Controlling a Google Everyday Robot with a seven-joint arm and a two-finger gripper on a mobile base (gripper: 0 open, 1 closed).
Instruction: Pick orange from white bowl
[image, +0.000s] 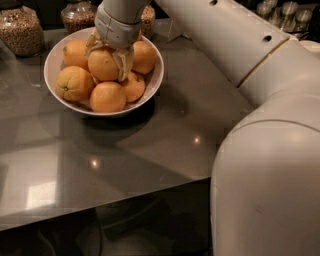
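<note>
In the camera view, the gripper (107, 55) is seen low over the bowl (48, 75), right down among the fruit. The orange (102, 65) at the top middle of the pile is straddled. One of the fingers (123, 62) is laid against its right flank, and the other is tucked in at its upper left. The jaws are judged to be pinched onto the orange, with no gap showing at either side.

So the reach is done and the grasp looks made. The lift is not done. The orange is seated in the bowl, resting on the other oranges (107, 97) around and beneath it. What is left is to raise it clear of the rim without the neighbours being dragged along.

The orange is large and round, with plain dimpled skin, and no stem mark is shown on the side facing the camera. It is among the bigger ones in the heap. Its top is hidden under the gripper, while its front face is well lit.

The arm (240, 45) is stretched in from the right, across the grey table (150, 150). A jar (20, 32) is standing behind the bowl at the left, apart from it.
</note>
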